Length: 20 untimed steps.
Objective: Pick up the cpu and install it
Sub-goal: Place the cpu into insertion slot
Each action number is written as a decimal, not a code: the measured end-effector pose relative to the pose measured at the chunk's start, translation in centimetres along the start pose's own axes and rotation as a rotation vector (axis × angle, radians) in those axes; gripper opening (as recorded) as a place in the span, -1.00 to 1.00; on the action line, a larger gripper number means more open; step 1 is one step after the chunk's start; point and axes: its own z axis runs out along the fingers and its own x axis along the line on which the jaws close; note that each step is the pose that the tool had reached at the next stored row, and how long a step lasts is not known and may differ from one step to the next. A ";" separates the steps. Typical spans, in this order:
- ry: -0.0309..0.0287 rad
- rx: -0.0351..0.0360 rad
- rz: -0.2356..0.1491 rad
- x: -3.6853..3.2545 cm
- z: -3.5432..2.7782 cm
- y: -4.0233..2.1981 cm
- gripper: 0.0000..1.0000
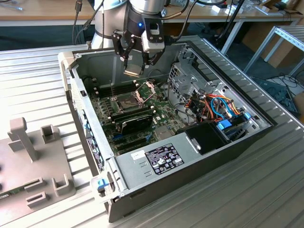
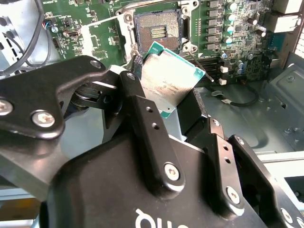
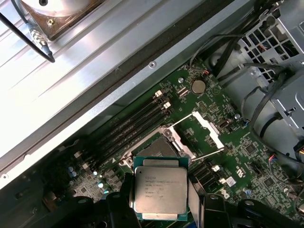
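The pick-up half of the job looks done, and the install half is not. The claw (image 1: pixel 137 62) is closed on the cpu (image 1: pixel 133 72), pinching the chip by two opposite edges and holding it in the air inside the open computer case (image 1: pixel 86 102), which lies on its side on the ribbed metal bench (image 1: pixel 266 190).

In the second wrist view the cpu (image 2: pixel 168 83) sits between the black fingers (image 2: pixel 138 102) with its dull metal lid facing the camera and its green edge visible. It is tilted rather than level with the board. In the first wrist view the cpu (image 3: pixel 160 190) hangs just short of the socket (image 3: pixel 159 149), overlapping its near edge in the picture but clearly apart from it.

The socket (image 2: pixel 159 31) on the green motherboard (image 1: pixel 164 116) is empty, with its gold-tinted contact field exposed. The hinged retention frame (image 1: pixel 146 89) stands raised beside it, so the seat is open to receive the chip. In the exterior view the claw hovers above and slightly behind the socket (image 1: pixel 128 100), near the case's back wall.

Judged from this, the chip is lifted and brought close. It is not yet lined up, lowered, seated or clamped under the frame.
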 end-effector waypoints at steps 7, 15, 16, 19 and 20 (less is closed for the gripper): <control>-0.0004 -0.0009 0.035 0.00 0.01 0.00 0.09; -0.0013 -0.0027 0.109 0.00 0.02 0.00 0.09; -0.0014 -0.0029 0.116 0.00 0.03 0.00 0.09; -0.0016 -0.0034 0.136 0.00 0.03 0.00 0.09; -0.0017 -0.0036 0.143 0.00 0.03 0.00 0.09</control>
